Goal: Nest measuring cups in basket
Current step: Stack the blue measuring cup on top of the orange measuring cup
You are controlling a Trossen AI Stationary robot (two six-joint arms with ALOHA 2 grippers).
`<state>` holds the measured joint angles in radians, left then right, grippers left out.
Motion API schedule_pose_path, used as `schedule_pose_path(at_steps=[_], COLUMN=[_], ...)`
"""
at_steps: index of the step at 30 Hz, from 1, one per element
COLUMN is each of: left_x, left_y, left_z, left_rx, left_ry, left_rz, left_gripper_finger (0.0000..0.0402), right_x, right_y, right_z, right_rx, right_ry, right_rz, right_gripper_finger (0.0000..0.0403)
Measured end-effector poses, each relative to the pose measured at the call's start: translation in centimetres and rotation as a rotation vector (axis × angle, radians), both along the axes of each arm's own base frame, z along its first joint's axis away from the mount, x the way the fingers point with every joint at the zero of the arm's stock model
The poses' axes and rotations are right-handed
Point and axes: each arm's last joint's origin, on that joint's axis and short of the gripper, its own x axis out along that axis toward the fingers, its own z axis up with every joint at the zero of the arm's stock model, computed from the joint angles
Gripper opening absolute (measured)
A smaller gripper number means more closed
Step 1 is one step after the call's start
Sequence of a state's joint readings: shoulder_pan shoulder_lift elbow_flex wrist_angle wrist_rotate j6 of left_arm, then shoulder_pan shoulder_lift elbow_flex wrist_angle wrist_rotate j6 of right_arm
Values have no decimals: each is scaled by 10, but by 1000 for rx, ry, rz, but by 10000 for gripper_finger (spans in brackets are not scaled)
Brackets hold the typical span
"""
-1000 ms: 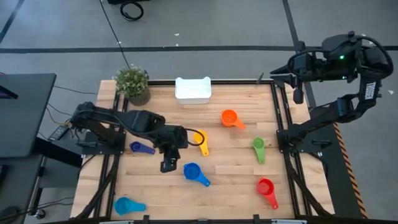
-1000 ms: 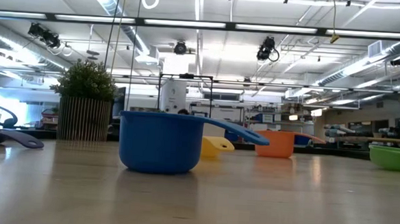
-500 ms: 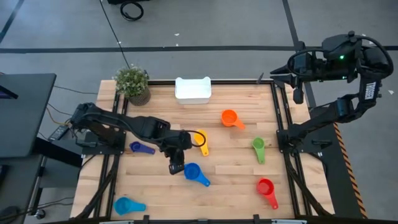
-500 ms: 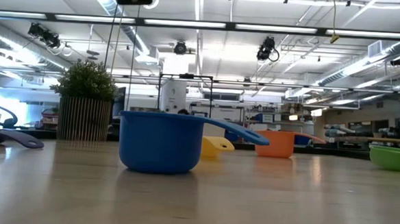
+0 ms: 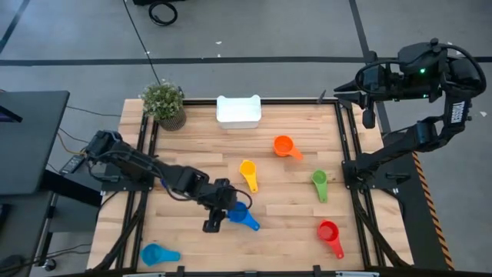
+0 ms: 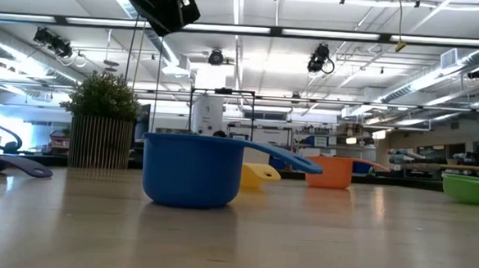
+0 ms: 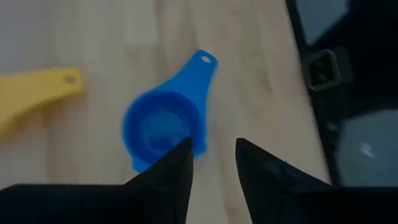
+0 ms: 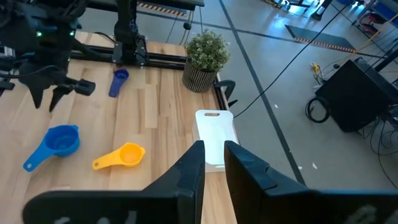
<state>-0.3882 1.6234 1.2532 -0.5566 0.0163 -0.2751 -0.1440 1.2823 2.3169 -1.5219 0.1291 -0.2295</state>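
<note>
Seven measuring cups lie apart on the wooden table: orange (image 5: pixel 284 145), yellow (image 5: pixel 247 171), green (image 5: pixel 320 183), red (image 5: pixel 329 232), mid blue (image 5: pixel 240 214), small dark blue (image 5: pixel 173 183) and light blue (image 5: pixel 156 254). The white basket (image 5: pixel 238 110) stands at the far edge. My left gripper (image 5: pixel 211 223) hovers open beside the mid blue cup (image 7: pixel 165 127), on its near-left side and well above it (image 6: pixel 164 3). My right gripper (image 8: pixel 213 155) waits off the table's far right corner, its fingers a narrow gap apart.
A potted plant (image 5: pixel 164 104) stands at the far left corner, beside the basket (image 8: pixel 214 140). Bare wood lies between the scattered cups in the table's middle. Black frame rails run along the left and right table edges.
My left gripper has swung from beside the yellow cup toward the table's near edge and now hangs by the mid blue cup. It has come into the top of the low view. No cup has moved.
</note>
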Motion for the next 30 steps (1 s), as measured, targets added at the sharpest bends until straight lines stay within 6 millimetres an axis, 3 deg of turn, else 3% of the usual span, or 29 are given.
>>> schedule_pose_path(at_steps=[12, 30], left_x=[13, 29], left_y=[-30, -38], left_z=[-40, -88], left_rx=[117, 132], left_ry=[-29, 56], left_rz=[-47, -45], left_gripper_finger=[128, 128], right_x=[0, 0], right_y=[0, 0], right_z=[0, 0], right_rx=[2, -1], right_ry=[0, 3], right_rz=[0, 1], right_gripper_finger=[67, 67])
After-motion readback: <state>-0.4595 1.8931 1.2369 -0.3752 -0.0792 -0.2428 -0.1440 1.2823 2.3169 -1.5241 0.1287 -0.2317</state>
